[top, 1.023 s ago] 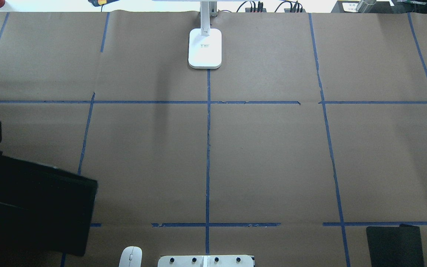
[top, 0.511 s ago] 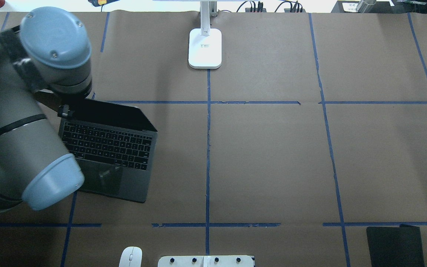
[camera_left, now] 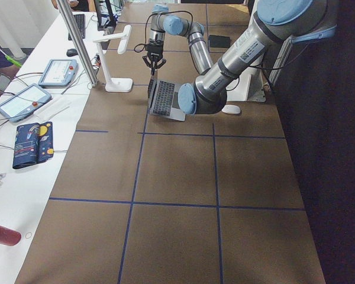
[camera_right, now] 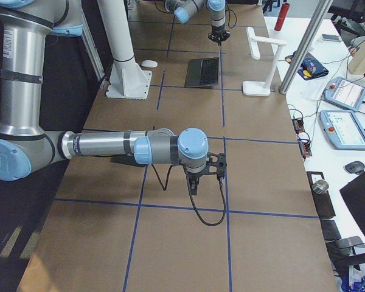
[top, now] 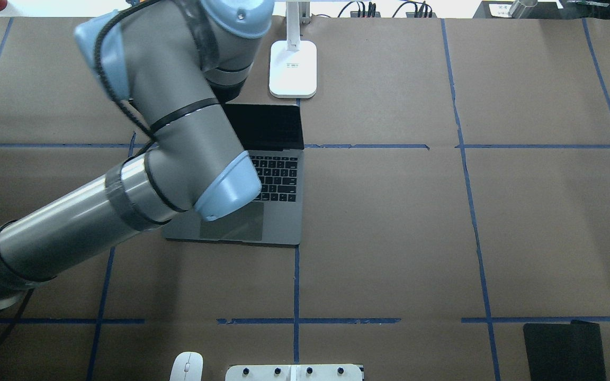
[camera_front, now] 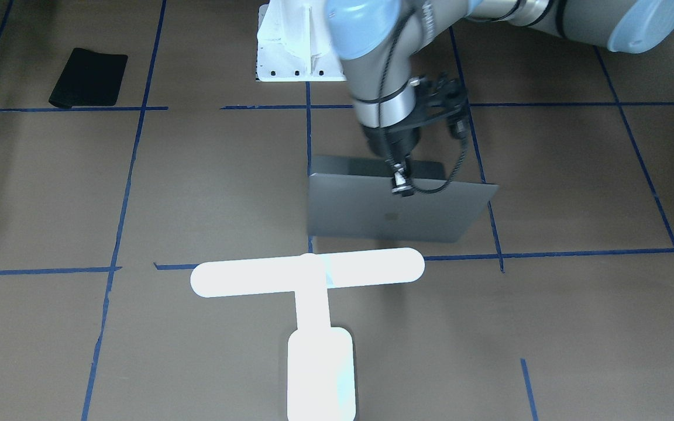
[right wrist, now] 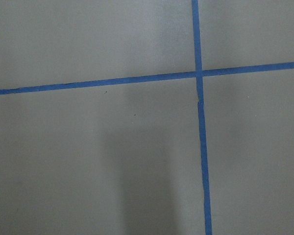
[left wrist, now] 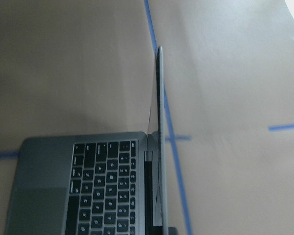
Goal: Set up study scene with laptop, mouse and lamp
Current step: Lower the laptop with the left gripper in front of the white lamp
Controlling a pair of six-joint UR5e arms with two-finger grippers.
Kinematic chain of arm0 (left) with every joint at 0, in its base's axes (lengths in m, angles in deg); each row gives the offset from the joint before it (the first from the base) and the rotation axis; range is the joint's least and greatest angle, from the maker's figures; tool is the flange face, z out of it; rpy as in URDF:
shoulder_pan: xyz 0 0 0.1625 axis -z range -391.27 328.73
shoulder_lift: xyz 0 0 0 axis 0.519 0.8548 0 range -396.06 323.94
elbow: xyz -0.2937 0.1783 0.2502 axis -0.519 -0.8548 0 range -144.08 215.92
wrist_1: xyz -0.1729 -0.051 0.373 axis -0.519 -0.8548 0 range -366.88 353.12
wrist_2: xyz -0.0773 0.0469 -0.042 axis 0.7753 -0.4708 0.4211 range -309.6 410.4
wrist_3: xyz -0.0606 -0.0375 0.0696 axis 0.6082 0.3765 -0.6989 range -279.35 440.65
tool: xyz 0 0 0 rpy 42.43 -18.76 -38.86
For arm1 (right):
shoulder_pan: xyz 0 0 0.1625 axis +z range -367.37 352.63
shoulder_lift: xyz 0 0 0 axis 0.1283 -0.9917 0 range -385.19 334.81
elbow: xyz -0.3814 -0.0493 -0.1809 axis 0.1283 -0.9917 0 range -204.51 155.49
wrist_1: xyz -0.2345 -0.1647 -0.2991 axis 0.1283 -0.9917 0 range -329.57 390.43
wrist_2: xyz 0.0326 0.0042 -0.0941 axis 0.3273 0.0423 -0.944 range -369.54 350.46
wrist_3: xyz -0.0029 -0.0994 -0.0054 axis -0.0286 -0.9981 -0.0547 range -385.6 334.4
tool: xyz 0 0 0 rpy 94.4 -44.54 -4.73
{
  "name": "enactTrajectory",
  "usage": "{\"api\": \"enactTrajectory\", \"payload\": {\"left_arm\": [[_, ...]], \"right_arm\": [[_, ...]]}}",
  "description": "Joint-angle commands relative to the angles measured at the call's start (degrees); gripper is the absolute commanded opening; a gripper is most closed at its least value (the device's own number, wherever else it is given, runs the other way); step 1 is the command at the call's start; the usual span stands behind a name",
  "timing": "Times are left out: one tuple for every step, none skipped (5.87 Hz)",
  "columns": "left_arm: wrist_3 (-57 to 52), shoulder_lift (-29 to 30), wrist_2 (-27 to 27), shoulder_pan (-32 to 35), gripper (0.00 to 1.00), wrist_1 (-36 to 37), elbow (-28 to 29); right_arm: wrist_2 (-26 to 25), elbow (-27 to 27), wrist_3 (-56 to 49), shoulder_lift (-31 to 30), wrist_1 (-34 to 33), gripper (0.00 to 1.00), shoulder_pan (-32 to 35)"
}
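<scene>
The laptop [camera_front: 395, 213] [top: 283, 222] hangs open from my left gripper over the brown paper just in front of the lamp [camera_front: 308, 275], lid upright and keyboard toward the robot. My left gripper [camera_front: 400, 182] comes down from above and is shut on the top edge of the lid; in the left wrist view the lid [left wrist: 160, 147] runs edge-on to the bottom centre. The lamp's base [top: 293, 69] is at the table's far middle. The white mouse [top: 187, 366] lies near the robot's pedestal. My right gripper [camera_right: 193, 187] hangs over bare paper; I cannot tell whether it is open.
A black mat [top: 564, 349] lies at the near right of the table. The white bolted pedestal [top: 294, 372] is at the near middle edge. Blue tape lines divide the paper into squares. Operator desks with tablets [camera_right: 347, 94] stand beyond the far edge.
My left arm has swung in from the left and carried the laptop from the table's left edge to the centre, in front of the lamp. The lid now stands open.
</scene>
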Motion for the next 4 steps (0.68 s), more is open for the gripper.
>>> {"api": "enactTrajectory", "payload": {"left_arm": [[4.6, 6.0, 0.2, -1.0, 0.0, -5.7, 10.1], [5.4, 6.1, 0.2, -1.3, 0.0, -7.5, 10.4], [6.0, 7.4, 0.2, -1.3, 0.0, -9.0, 13.0], [7.0, 8.1, 0.2, -1.3, 0.0, -10.6, 14.2]], "right_arm": [[0.0, 0.0, 0.1, 0.2, 0.0, 1.0, 0.0], [0.0, 0.0, 0.1, 0.2, 0.0, 1.0, 0.0], [0.0, 0.0, 0.1, 0.2, 0.0, 1.0, 0.0], [0.0, 0.0, 0.1, 0.2, 0.0, 1.0, 0.0]]}}
